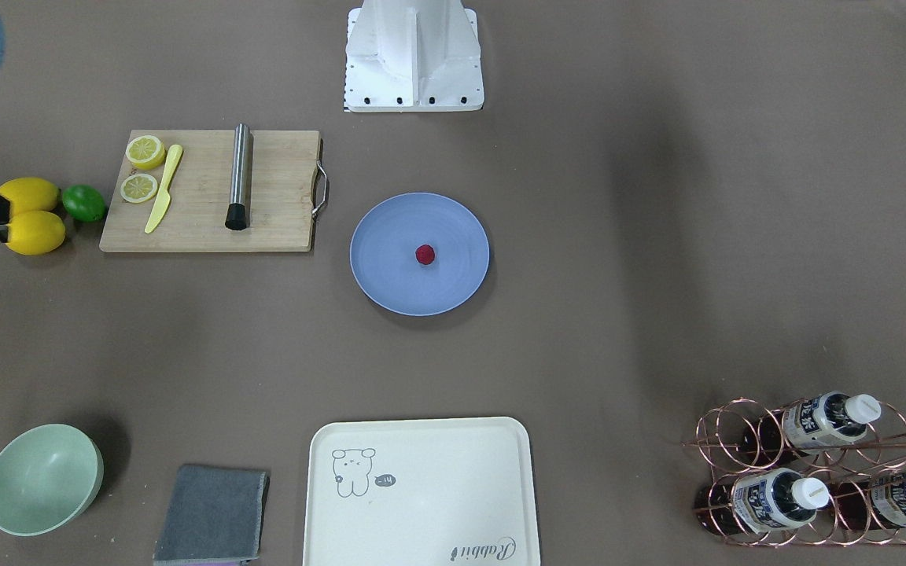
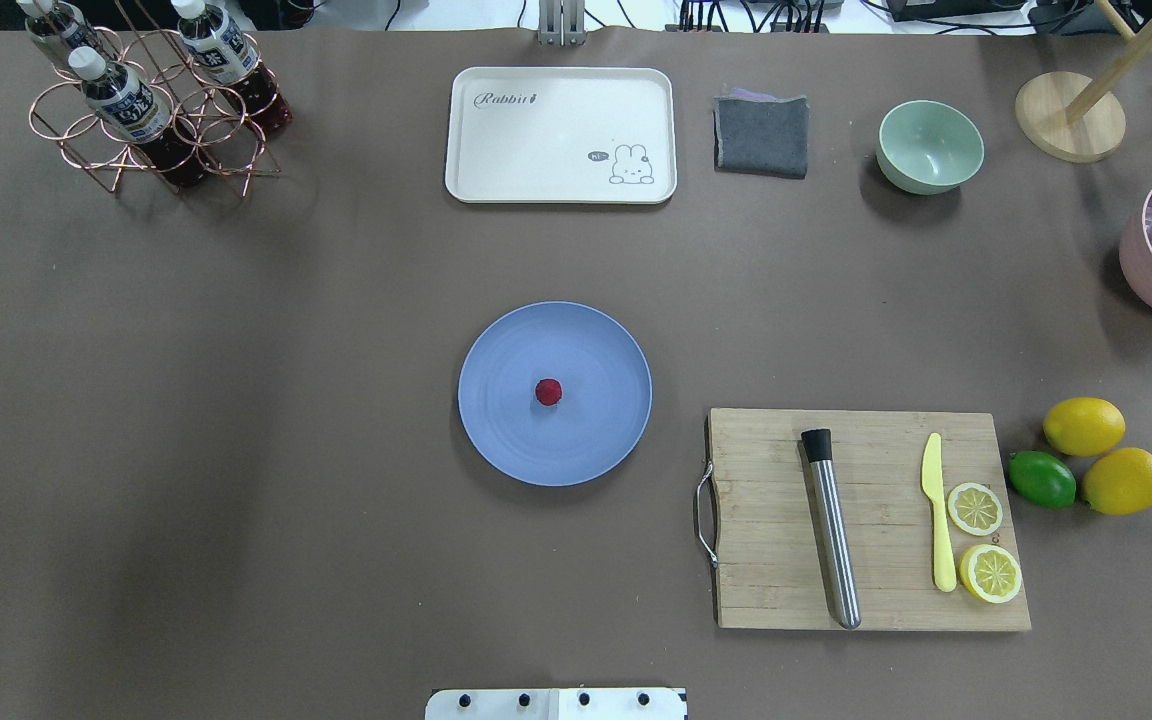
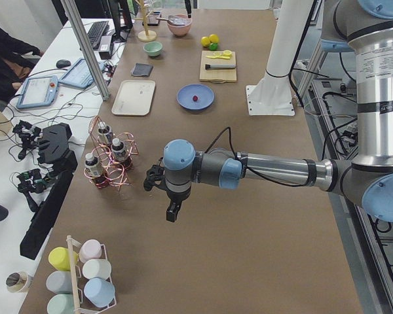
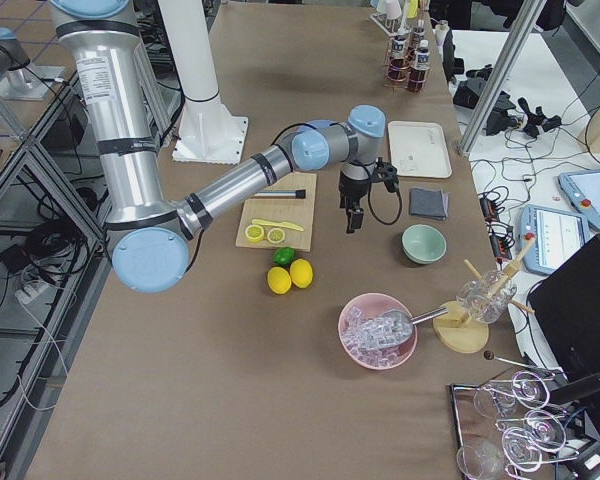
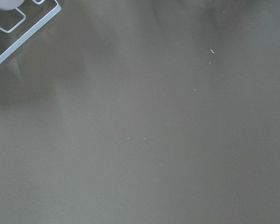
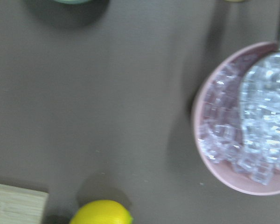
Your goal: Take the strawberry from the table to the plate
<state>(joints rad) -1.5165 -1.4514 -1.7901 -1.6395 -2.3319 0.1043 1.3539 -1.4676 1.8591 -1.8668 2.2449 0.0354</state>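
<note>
The strawberry (image 2: 548, 391) is sitting near the middle of the plate (image 2: 506, 440), at the centre of the overhead frame, on the desk (image 2: 236, 400). My left jaws are hanging over bare desk at the middle of the left side view. My right jaws are showing between the cutting board (image 4: 280, 205) and the grey cloth (image 4: 428, 203), upper middle of the right side view. I cannot tell whether either pair is standing wide or narrow.
</note>
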